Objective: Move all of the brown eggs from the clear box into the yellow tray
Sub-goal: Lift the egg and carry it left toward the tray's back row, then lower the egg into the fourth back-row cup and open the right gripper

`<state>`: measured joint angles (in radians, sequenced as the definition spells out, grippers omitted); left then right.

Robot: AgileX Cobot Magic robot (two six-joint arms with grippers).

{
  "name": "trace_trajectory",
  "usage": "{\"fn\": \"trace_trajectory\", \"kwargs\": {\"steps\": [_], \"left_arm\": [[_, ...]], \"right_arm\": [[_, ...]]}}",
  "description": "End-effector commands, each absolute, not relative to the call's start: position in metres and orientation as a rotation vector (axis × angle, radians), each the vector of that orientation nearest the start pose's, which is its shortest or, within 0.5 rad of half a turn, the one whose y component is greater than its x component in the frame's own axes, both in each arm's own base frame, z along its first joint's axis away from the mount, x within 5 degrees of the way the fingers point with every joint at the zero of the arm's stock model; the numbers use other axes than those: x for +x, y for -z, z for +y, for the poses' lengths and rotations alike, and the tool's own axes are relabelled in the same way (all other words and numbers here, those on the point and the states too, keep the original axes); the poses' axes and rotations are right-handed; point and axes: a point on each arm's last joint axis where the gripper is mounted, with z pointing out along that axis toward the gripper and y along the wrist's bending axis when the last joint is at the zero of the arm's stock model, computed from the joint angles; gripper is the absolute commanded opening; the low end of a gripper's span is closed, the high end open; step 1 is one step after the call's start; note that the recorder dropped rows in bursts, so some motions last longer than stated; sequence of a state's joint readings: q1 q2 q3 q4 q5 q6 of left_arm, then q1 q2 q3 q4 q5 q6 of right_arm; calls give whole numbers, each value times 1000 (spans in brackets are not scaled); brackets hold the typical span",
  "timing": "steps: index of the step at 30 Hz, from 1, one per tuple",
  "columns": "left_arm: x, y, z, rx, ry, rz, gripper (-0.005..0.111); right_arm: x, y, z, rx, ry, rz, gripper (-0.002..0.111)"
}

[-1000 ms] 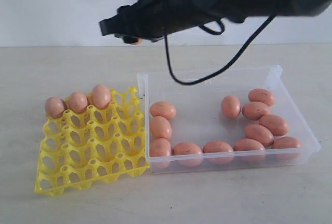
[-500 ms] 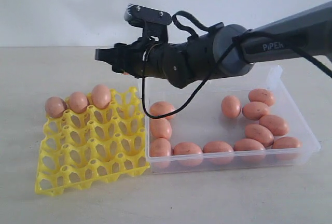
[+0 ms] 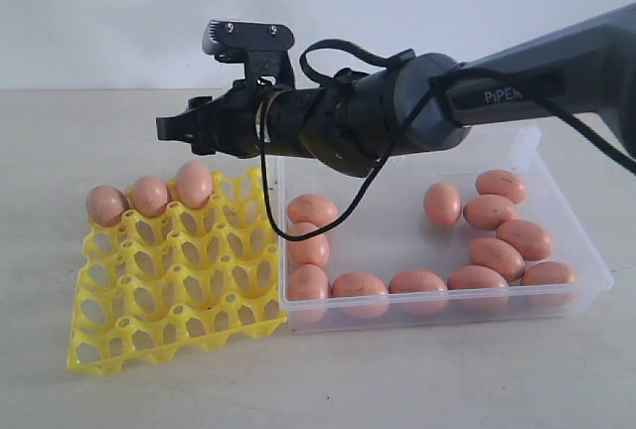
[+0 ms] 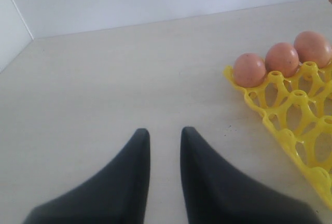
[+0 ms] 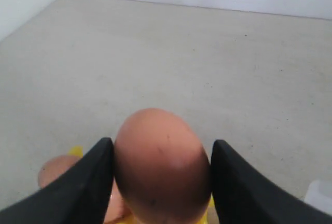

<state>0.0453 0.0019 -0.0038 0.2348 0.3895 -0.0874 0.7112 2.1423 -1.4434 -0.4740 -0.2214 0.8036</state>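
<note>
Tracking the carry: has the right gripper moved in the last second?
Yes. The right gripper, holding a brown egg, came down and leftward toward the yellow tray.

The exterior view looks slightly down across the surface (image 3: 318, 379) toward a white wall (image 3: 99, 12), framing the bright yellow plastic lattice egg tray (image 3: 175, 342). The left wrist view, low behind the left claw (image 4: 165, 133), shares the tray's far-left corner with it; the right wrist view sits close behind the right claw (image 5: 162, 143).

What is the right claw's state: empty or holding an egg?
Holding an egg: the right wrist view shows a brown egg seated between the jaws of the right claw, touching both.
</note>
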Motion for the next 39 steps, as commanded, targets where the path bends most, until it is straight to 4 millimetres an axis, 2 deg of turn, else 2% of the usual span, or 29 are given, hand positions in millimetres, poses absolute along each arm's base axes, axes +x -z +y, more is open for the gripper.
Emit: {"fn": "trace_trajectory", "kwargs": {"steps": [1, 5, 11, 19, 25, 32, 34, 39], "left_arm": [[52, -180, 10, 14, -201, 1860, 22], [52, -180, 10, 14, -201, 1860, 22], [52, -180, 10, 14, -201, 1860, 22], [52, -180, 10, 14, -201, 1860, 22], [52, -180, 10, 14, -201, 1860, 22], [52, -180, 10, 14, -201, 1860, 22], [52, -180, 10, 14, -201, 1860, 22], [52, -180, 10, 14, -201, 1860, 22]], "right_arm": [[365, -164, 323, -474, -716, 2059, 0], [365, -149, 320, -433, -680, 2145, 0], [365, -147, 319, -444, -670, 2147, 0], [365, -129, 321, -460, -672, 2164, 0], [365, -128, 322, -561, -623, 2125, 0], [365, -127, 321, -563, -608, 2137, 1], [365, -127, 321, -563, -614, 2132, 8], [365, -127, 321, -568, -613, 2128, 45]]}}
